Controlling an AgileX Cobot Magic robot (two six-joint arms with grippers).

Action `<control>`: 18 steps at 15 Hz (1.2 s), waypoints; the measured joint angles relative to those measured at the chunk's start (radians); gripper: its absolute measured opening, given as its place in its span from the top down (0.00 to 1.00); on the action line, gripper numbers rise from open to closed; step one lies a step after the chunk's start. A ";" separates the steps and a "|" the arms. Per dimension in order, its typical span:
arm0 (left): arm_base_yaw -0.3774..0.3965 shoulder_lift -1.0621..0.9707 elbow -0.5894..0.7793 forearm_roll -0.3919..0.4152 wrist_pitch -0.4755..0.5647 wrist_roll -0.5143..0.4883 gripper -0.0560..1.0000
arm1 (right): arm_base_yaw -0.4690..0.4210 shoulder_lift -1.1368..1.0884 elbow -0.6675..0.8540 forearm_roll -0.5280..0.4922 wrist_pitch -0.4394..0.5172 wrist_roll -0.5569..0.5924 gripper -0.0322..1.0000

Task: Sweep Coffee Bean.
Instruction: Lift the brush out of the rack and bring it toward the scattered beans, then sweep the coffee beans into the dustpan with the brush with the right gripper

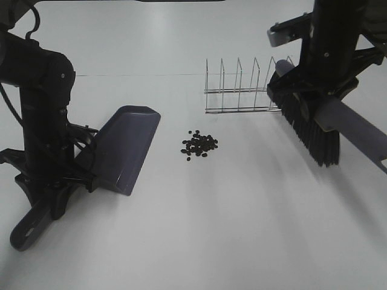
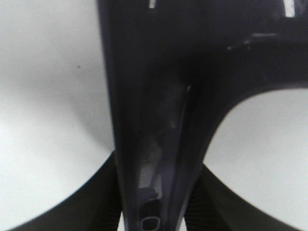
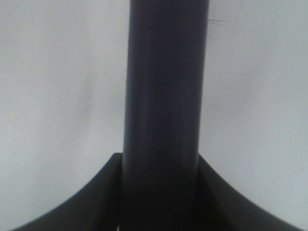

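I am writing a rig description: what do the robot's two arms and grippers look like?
The left arm and the right arm are black; the left shows a rounded joint housing. Black cables loop beside its lower part. The left gripper and right gripper have black fingers with curved inner edges. No markings show.

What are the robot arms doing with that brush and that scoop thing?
The robot is getting ready to sweep up coffee beans. Its left gripper is shut on the handle of a dustpan, and its right gripper is shut on the handle of a brush with black bristles. The beans lie in a little pile on the white table between the two, touching neither. Nothing is swept yet. A wire rack stands behind them.
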 joint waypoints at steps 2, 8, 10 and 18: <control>-0.031 0.005 -0.024 0.014 -0.010 0.006 0.65 | 0.031 0.081 -0.035 -0.014 0.017 0.005 0.64; -0.109 0.032 -0.046 0.024 0.011 0.006 0.65 | 0.127 0.278 -0.264 -0.005 0.086 -0.016 0.64; -0.109 0.035 -0.049 0.018 0.016 0.006 0.65 | 0.153 0.330 -0.330 0.037 0.086 -0.039 0.64; -0.109 0.035 -0.049 0.014 0.019 0.009 0.65 | 0.161 0.470 -0.466 0.448 0.049 -0.142 0.64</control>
